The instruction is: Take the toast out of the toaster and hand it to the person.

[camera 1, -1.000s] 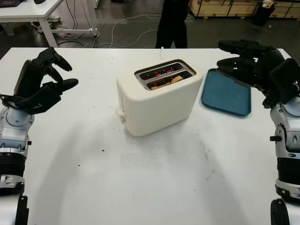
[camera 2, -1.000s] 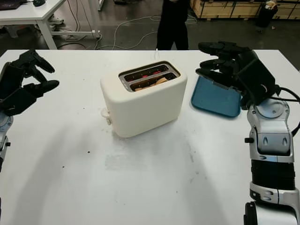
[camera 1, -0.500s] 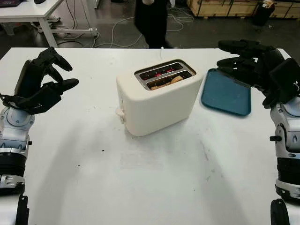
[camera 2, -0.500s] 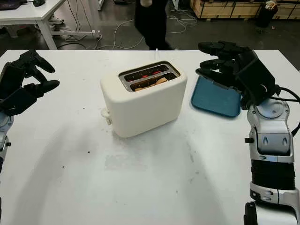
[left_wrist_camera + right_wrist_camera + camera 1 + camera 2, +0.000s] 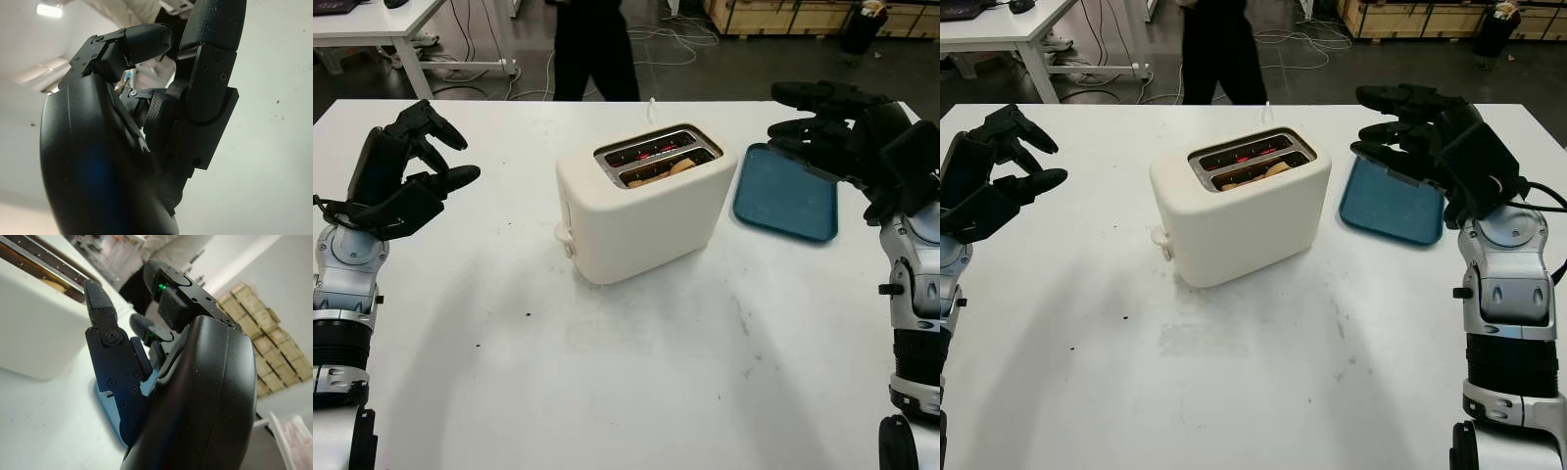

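The toaster (image 5: 641, 203) stands near the middle of the white table (image 5: 607, 392), and the toast (image 5: 668, 169) sits low in the slot that is closer to the robot, only its top edge showing. Inside the farther slot a red glow is seen, so I judge the heating wires may be on.

The left hand (image 5: 406, 176) is held above the table at about 9 o'clock from the toaster, well apart from it; it is nearly closed and holds nothing. The right hand (image 5: 842, 137) is at about 2 o'clock from the toaster, above the blue tray (image 5: 785, 204), open and with nothing in it. A person (image 5: 592, 49) in dark clothes is at the far side of the table, at 12 o'clock.

Nothing is grasped yet, so the task is at its beginning. Several things could go wrong from here. The toast is deep in the slot and the slot is narrow, so thick fingers may not reach the edge and may only push on the toaster's top. The toaster seems light, so a sideways push could slide or tip it. If the pinch is too hard, the toast may crumble; if too soft, it may fall back. The hot wires could also harm the fingers.
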You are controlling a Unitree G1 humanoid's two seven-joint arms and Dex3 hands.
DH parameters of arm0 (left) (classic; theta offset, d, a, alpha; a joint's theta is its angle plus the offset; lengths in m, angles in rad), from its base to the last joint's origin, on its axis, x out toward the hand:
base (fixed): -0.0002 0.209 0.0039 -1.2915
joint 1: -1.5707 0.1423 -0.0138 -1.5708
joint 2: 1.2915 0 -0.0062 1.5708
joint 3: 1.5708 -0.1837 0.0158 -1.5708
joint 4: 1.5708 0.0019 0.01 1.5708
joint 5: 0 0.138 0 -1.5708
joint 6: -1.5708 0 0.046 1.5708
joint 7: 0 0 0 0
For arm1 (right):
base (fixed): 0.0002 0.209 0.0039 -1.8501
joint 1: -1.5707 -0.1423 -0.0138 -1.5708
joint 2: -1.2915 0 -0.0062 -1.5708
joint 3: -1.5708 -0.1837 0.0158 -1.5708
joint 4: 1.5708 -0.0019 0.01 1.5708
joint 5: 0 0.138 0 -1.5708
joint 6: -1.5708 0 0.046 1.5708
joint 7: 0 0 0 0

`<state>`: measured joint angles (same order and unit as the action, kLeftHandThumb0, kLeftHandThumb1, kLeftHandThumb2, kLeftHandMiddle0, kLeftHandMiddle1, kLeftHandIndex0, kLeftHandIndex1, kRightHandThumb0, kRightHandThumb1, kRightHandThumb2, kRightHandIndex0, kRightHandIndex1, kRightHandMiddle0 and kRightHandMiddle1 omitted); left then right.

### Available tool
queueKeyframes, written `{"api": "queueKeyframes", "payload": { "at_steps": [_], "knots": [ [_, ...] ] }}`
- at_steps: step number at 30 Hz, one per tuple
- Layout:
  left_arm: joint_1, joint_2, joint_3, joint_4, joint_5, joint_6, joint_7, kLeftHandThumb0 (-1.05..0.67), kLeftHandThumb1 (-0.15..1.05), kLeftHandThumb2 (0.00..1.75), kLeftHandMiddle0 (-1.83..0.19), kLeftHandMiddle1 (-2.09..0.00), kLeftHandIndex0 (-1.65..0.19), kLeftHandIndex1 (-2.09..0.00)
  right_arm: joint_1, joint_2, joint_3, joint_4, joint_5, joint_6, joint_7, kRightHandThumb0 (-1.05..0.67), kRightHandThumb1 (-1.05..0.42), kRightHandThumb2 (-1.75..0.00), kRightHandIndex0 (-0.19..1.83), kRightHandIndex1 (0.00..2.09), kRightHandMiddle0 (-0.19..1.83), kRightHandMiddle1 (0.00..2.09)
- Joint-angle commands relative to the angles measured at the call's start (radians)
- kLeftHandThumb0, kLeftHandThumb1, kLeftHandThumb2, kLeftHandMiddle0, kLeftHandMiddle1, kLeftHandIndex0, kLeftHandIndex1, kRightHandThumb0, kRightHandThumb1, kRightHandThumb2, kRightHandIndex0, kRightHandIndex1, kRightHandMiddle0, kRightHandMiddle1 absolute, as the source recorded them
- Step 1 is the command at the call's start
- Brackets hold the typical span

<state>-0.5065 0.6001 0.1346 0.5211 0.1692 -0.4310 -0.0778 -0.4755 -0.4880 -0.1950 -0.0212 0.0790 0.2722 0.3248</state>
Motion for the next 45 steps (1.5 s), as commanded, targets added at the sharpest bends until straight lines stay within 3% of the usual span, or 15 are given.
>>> {"api": "queueKeyframes", "payload": {
  "at_steps": [1,23,45],
  "knots": [
    [0.002,0.000,0.000,-0.008,-0.005,0.001,-0.005,-1.05,0.92,0.19,-0.57,-1.61,-0.40,-1.58,0.006,-0.008,-0.005,-0.011,0.003,0.009,-0.004,-0.29,-0.79,0.00,0.50,0.70,0.76,0.00],
    [0.021,0.005,0.002,-0.003,0.002,-0.018,0.005,-1.05,0.92,0.20,-0.57,-1.63,-0.39,-1.60,-0.005,0.009,0.008,0.009,-0.002,-0.001,-0.010,-0.37,-0.79,0.00,0.51,0.70,0.76,0.00],
    [0.011,-0.005,-0.001,0.004,-0.002,-0.015,0.004,-1.05,0.92,0.19,-0.60,-1.62,-0.41,-1.57,0.001,-0.005,0.002,0.016,-0.011,-0.023,-0.008,-0.34,-0.79,0.00,0.53,0.71,0.78,0.01]
  ]
}}
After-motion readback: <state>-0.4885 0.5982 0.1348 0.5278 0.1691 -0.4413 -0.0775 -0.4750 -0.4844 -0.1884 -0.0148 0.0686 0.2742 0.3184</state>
